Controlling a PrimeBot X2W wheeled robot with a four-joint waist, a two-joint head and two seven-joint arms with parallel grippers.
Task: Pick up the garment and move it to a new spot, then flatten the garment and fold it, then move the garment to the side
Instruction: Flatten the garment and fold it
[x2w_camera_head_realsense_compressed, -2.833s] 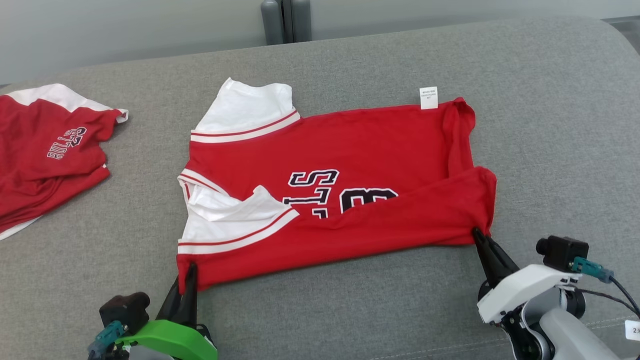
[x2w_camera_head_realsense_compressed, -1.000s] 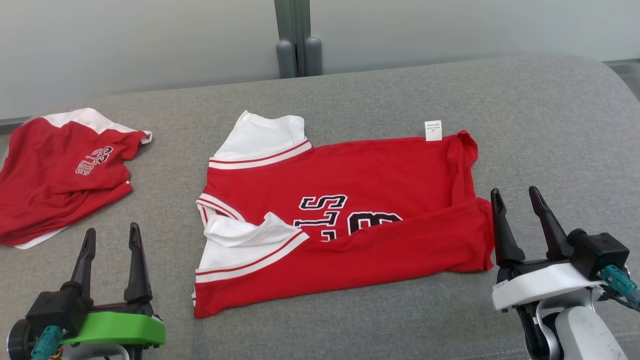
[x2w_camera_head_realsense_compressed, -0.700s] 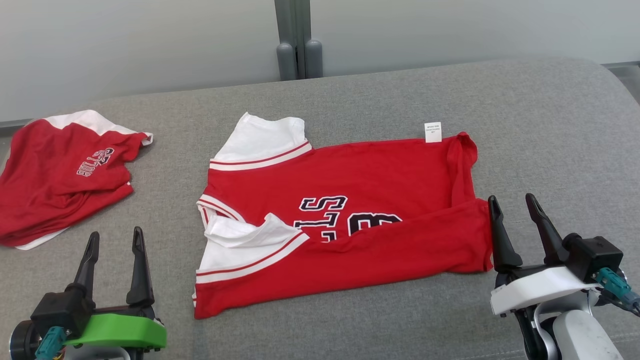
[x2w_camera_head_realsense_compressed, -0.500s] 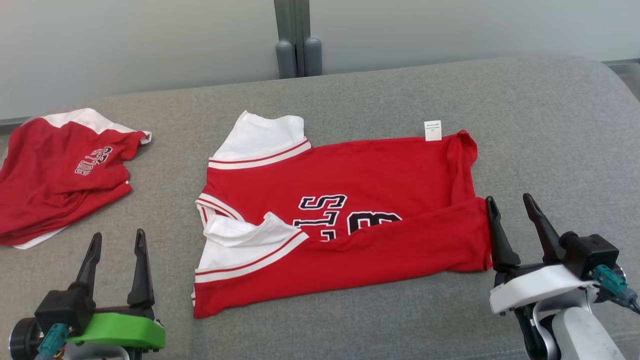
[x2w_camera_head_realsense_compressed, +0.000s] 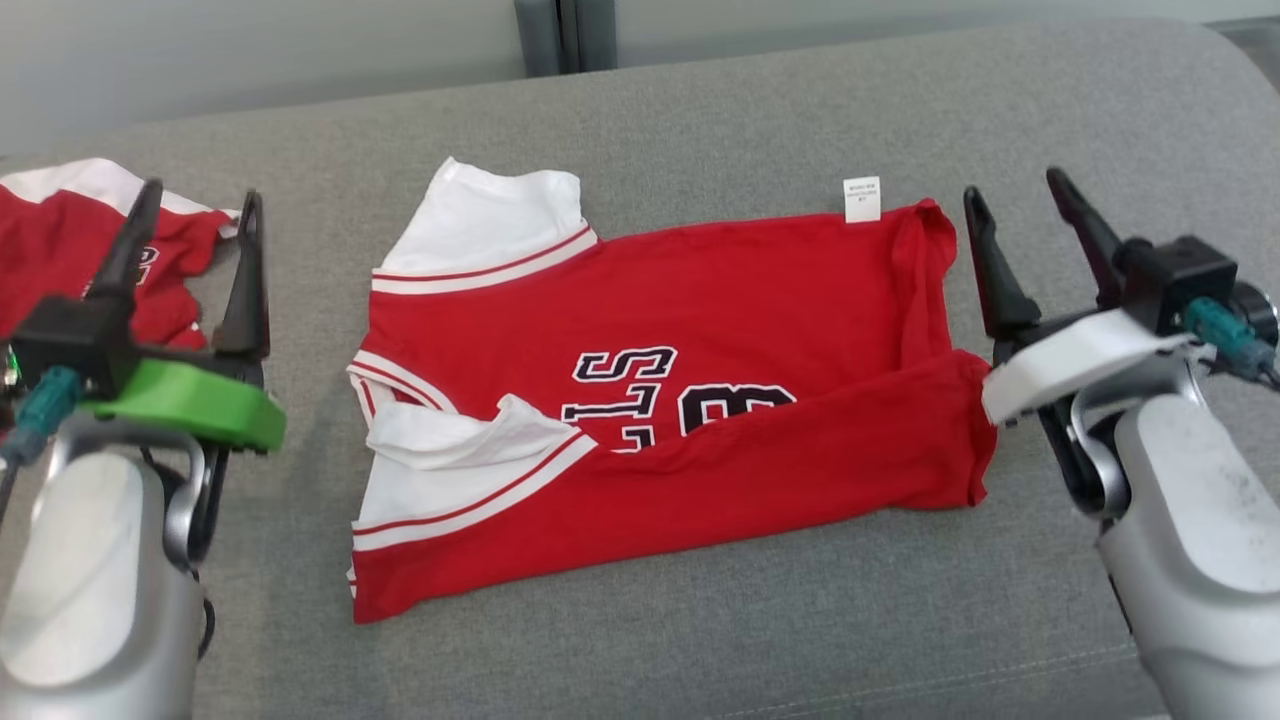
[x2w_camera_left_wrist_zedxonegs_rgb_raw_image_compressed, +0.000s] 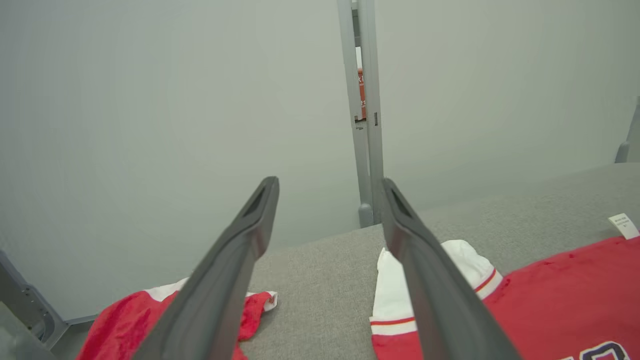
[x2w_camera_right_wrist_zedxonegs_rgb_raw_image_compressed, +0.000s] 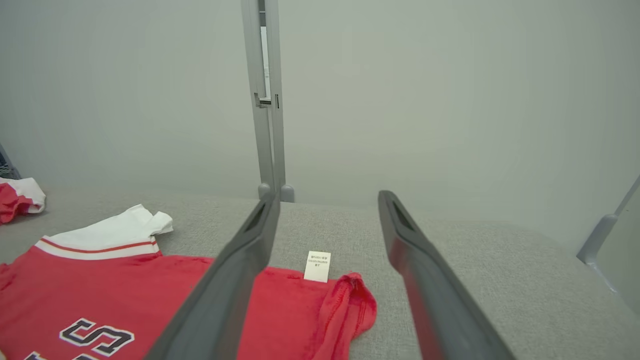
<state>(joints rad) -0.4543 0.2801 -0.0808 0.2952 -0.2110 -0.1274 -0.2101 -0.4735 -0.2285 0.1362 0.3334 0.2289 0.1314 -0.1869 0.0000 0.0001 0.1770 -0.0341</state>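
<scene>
Now you have both pairs of jaws spread and empty: the garment (x2w_camera_head_realsense_compressed: 700, 330) lies half-folded between them, right of the left gripper (x2w_camera_head_realsense_compressed: 198, 192) and left of the right gripper (x2w_camera_head_realsense_compressed: 1010, 182), probably so each can take a far corner

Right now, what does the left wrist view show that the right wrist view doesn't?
Left wrist view: the open left end effector and an orange patch through the gap between wall panels. Right wrist view: the open right end effector, the bunched hem corner and the letter S. Both: the red jersey, its white sleeve, its white label, the second red shirt and the grey cushion.
</scene>
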